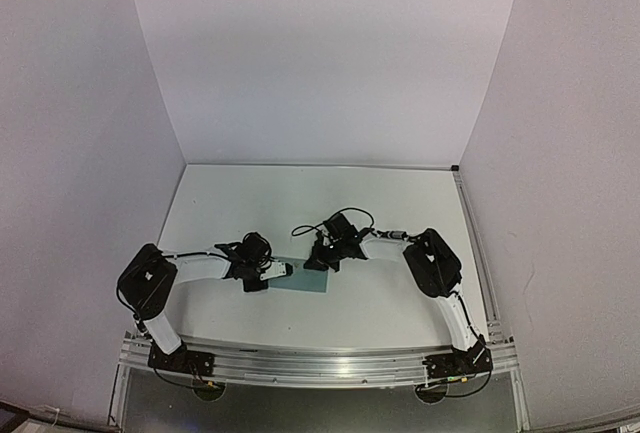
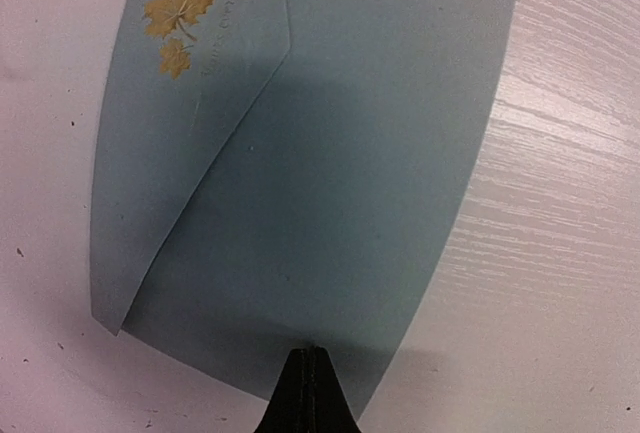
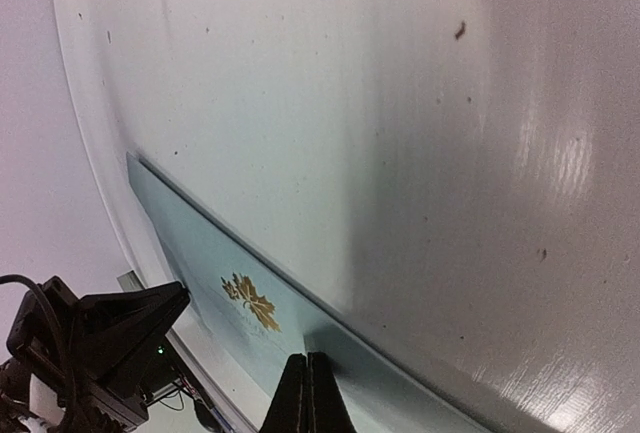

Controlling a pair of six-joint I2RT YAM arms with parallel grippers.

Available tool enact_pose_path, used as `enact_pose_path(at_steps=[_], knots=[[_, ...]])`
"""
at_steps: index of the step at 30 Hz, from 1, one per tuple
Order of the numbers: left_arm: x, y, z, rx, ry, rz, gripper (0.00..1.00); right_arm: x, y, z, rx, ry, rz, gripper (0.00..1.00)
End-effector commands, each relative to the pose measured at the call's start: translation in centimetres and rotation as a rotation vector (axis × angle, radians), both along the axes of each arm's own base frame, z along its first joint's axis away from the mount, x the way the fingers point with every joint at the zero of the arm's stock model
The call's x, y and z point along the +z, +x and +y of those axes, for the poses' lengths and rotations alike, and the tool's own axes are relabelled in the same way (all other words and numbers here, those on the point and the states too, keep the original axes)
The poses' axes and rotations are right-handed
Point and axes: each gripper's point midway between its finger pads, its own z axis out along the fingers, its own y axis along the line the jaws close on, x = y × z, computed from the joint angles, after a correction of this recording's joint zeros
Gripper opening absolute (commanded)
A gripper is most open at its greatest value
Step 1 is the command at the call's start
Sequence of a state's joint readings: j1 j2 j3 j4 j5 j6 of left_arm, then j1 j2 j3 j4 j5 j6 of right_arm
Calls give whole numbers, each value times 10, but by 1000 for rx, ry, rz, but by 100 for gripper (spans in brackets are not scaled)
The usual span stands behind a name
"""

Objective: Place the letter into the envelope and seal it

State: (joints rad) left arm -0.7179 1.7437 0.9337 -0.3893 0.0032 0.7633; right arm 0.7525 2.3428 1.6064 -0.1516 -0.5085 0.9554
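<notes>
The pale teal envelope (image 1: 305, 277) lies flat on the white table between the two arms. In the left wrist view the envelope (image 2: 330, 153) fills most of the frame, and its triangular flap (image 2: 190, 143) with gold maple leaves lies folded down on the body. My left gripper (image 2: 311, 352) is shut, its tip resting on the envelope near one edge. My right gripper (image 3: 306, 357) is also shut, its tip down on the envelope (image 3: 200, 263) beside the gold leaf print (image 3: 250, 301). The letter shows in no view.
White walls close in the table at the back and both sides. An aluminium rail (image 1: 320, 363) with the arm bases runs along the near edge. A loose black cable (image 1: 303, 230) loops by the right wrist. The left arm's black wrist (image 3: 95, 338) sits low in the right wrist view.
</notes>
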Motion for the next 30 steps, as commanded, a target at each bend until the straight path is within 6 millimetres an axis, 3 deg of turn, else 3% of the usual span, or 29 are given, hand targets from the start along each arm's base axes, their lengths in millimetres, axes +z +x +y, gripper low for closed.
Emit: enact_pose_path(at_steps=[1, 11, 30], knots=[[-6, 1, 7, 4, 20, 3, 0, -52, -29, -28, -17, -198, 116, 0], [2, -10, -5, 11, -43, 59, 0, -57, -19, -25, -17, -200, 103, 0], [6, -19, -8, 17, -63, 97, 0, -54, -5, -33, -29, -212, 84, 0]])
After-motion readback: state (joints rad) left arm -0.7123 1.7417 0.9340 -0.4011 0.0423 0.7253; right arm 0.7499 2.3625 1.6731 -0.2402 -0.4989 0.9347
